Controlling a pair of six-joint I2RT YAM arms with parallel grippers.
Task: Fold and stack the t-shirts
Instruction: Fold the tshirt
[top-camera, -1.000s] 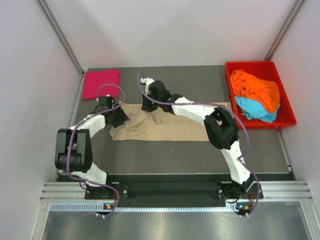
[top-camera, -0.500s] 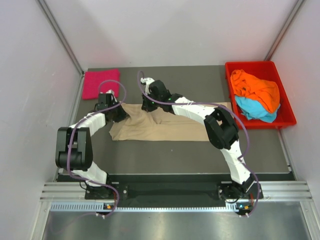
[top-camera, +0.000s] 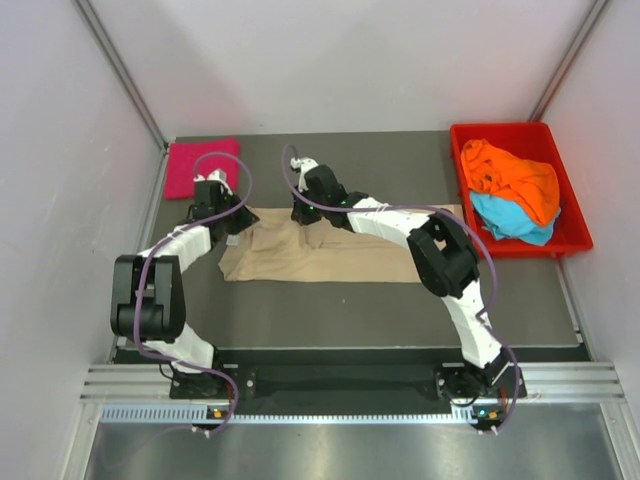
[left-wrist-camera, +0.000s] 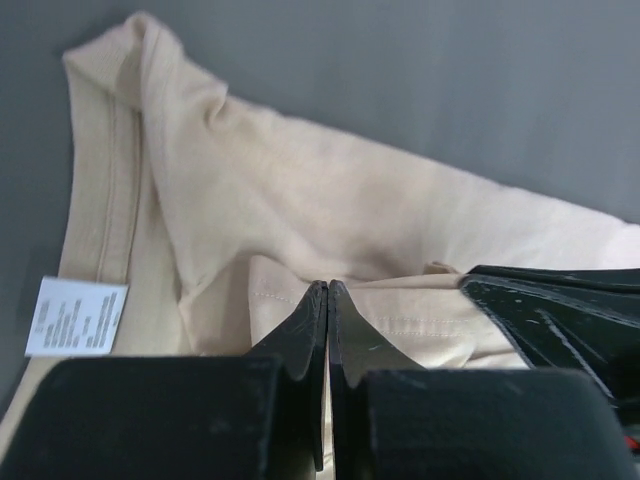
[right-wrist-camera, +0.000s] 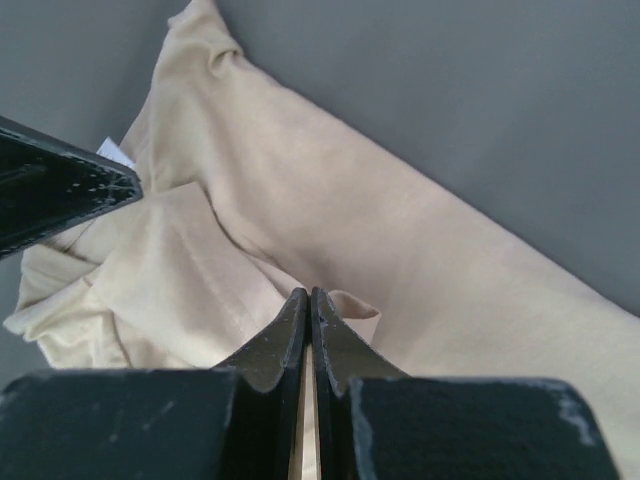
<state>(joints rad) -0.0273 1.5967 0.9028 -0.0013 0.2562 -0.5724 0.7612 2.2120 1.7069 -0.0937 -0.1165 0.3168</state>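
Note:
A beige t-shirt (top-camera: 340, 258) lies spread across the middle of the table, its left end bunched up. My left gripper (top-camera: 236, 222) is shut on a fold of that shirt (left-wrist-camera: 300, 200) near the collar, jaws (left-wrist-camera: 327, 288) pressed together with cloth between them. A white neck label (left-wrist-camera: 76, 316) shows at the left. My right gripper (top-camera: 301, 212) is shut on another fold of the same shirt (right-wrist-camera: 400, 240), tips (right-wrist-camera: 308, 293) closed on the cloth. A folded magenta-pink t-shirt (top-camera: 202, 167) lies at the far left. Orange (top-camera: 515, 176) and light blue (top-camera: 508, 219) t-shirts sit crumpled in the tray.
The red plastic tray (top-camera: 500, 128) stands at the far right of the dark table. White walls close in the left, right and back sides. In the right wrist view the left gripper's black finger (right-wrist-camera: 60, 190) is close by on the left.
The left gripper has shut on the beige shirt's left end. The left gripper has shifted slightly toward the far side, pulling the cloth's upper left edge with it.

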